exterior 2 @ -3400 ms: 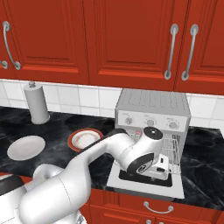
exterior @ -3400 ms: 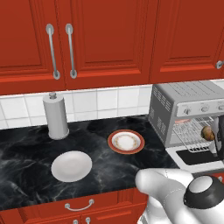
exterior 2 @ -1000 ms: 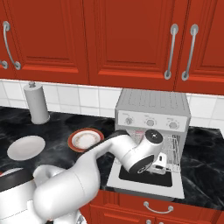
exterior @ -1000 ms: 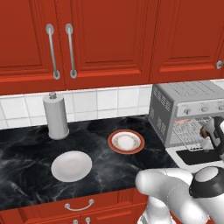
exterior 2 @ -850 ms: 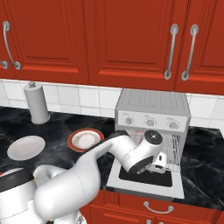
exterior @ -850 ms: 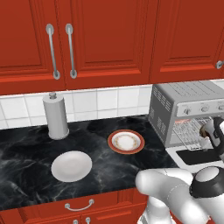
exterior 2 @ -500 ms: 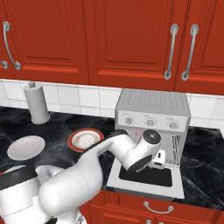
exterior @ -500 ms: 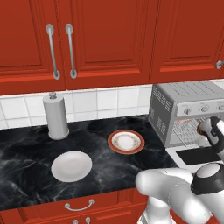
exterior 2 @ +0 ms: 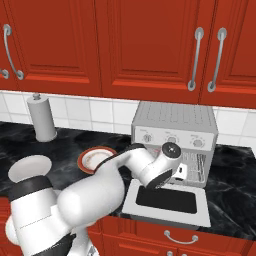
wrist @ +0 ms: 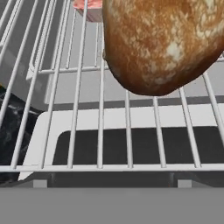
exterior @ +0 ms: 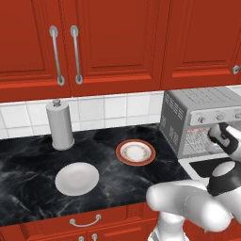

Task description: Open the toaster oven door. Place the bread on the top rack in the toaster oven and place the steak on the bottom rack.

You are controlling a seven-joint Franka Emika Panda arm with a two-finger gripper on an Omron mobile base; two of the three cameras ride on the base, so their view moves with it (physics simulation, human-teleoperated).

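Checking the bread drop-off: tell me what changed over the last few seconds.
The hand has drawn back a little from the toaster oven mouth, jaws open. The bread lies on the top rack, free of the hand. The toaster oven door stayed folded down; both plates and the paper towel roll have not moved.
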